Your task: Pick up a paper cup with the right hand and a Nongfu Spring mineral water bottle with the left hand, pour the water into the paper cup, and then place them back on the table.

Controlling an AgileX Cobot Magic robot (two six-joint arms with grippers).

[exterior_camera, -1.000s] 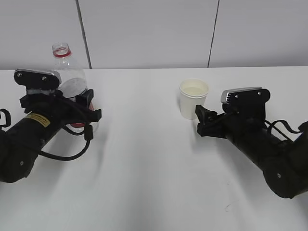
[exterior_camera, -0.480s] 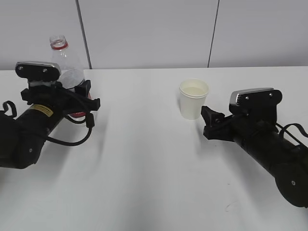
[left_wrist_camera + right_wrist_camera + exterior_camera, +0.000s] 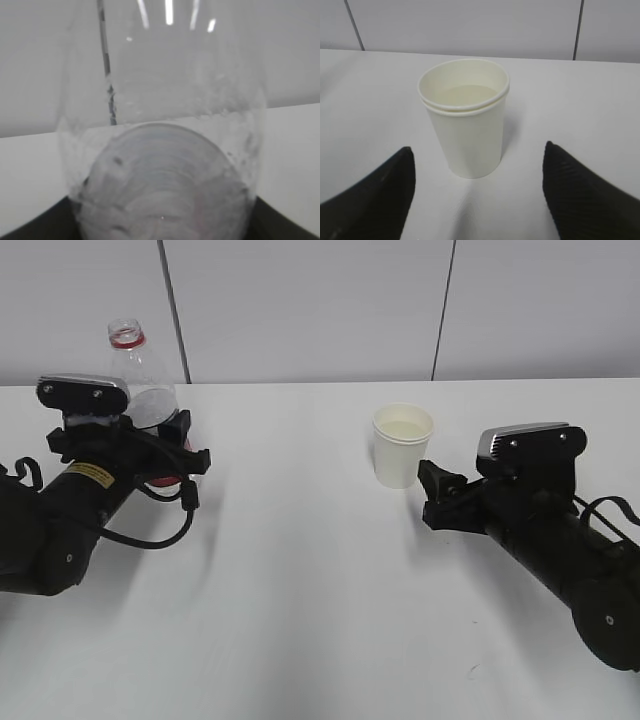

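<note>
The paper cup stands upright on the table, ahead of the spread right pincer.

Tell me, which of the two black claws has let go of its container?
The right gripper: it is open, with the paper cup standing free beyond its fingers. The left gripper is at the Nongfu Spring bottle.

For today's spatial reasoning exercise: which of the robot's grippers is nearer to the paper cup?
Right. The right gripper sits open just beside the paper cup, not touching; the left gripper is far across the table at the bottle.
</note>
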